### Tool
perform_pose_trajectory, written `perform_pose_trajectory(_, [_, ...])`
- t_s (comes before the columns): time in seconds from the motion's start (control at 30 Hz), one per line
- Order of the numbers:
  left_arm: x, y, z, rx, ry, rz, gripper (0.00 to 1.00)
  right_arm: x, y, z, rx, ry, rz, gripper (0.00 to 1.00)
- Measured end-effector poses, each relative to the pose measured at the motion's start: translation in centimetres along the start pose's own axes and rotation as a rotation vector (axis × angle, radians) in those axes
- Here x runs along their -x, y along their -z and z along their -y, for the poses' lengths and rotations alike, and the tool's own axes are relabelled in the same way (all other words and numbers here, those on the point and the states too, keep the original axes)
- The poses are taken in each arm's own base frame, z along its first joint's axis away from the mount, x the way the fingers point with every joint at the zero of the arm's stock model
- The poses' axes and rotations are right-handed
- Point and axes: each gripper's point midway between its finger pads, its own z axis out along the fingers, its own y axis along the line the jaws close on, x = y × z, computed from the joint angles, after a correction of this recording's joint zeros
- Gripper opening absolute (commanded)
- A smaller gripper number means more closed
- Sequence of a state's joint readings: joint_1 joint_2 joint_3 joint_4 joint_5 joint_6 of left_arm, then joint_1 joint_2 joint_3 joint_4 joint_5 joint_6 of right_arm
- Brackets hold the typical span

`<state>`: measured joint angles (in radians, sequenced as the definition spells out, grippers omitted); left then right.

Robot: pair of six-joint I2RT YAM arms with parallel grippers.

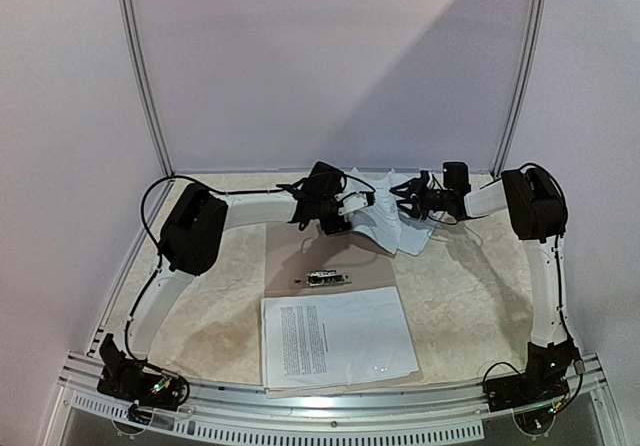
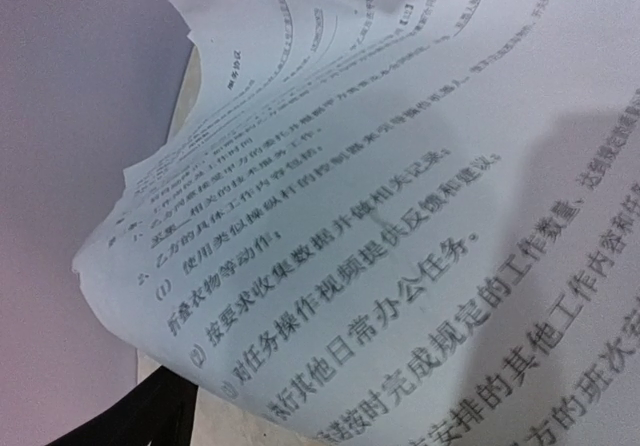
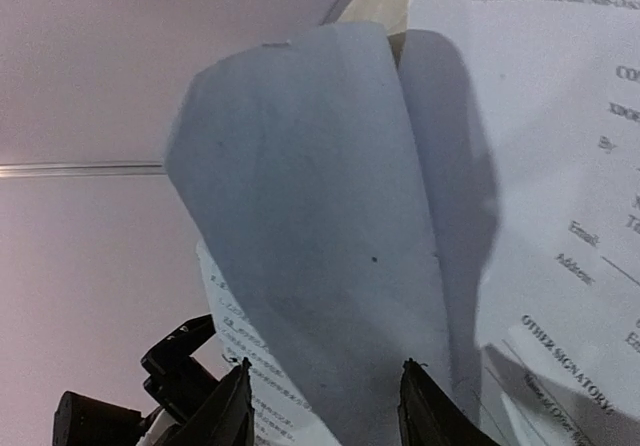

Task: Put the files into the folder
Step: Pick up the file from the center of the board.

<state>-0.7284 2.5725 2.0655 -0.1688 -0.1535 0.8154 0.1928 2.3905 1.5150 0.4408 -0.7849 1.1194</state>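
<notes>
Straddling curled files (image 3: 300,246), right tool (image 3: 325,381) part open

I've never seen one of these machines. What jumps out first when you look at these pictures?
First, the rumpled bunch of white printed sheets at the far middle of the table, with the left gripper and the right gripper reaching at it from either side. Nearer the front lies the open brown folder, one neat sheet on its near half and a small clip at its middle.
</notes>
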Motion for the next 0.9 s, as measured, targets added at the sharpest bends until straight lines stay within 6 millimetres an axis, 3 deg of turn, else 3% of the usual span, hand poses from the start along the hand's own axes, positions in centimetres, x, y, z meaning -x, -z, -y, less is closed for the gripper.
perform_pose_trajectory(0.2, [0.1,0.0,0.1,-0.004,-0.004,0.005,0.85,0.3,0.3,3.5,-0.16,0.028,0.047,0.46])
perform_pose_trajectory(0.23, [0.1,0.0,0.1,-0.005,-0.004,0.006,0.85,0.4,0.4,3.5,-0.181,0.053,0.055,0.42])
perform_pose_trajectory(0.37, [0.2,0.0,0.1,-0.005,-0.009,0.007,0.85,0.4,0.7,3.9,-0.245,0.127,0.071,0.05])
perform_pose_trajectory(0.4, [0.2,0.0,0.1,-0.004,-0.01,0.008,0.85,0.3,0.7,4.0,-0.253,0.13,0.066,0.0])
perform_pose_trajectory(0.53, [0.2,0.0,0.1,-0.002,-0.013,0.009,0.88,-0.1,0.6,4.2,-0.257,0.126,0.045,0.0])
perform_pose_trajectory(0.73, [0.0,1.5,0.6,-0.069,-0.018,-0.023,0.92,-0.1,1.0,2.1,-0.241,0.196,0.019,0.0])
perform_pose_trajectory(0.8, [0.0,3.3,0.9,-0.128,-0.018,-0.034,0.94,-0.3,1.7,0.1,-0.234,0.24,-0.002,0.0])
perform_pose_trajectory(0.9, [0.6,8.1,0.1,-0.206,-0.007,-0.042,0.96,-0.8,3.5,-5.4,-0.205,0.361,-0.021,0.0])
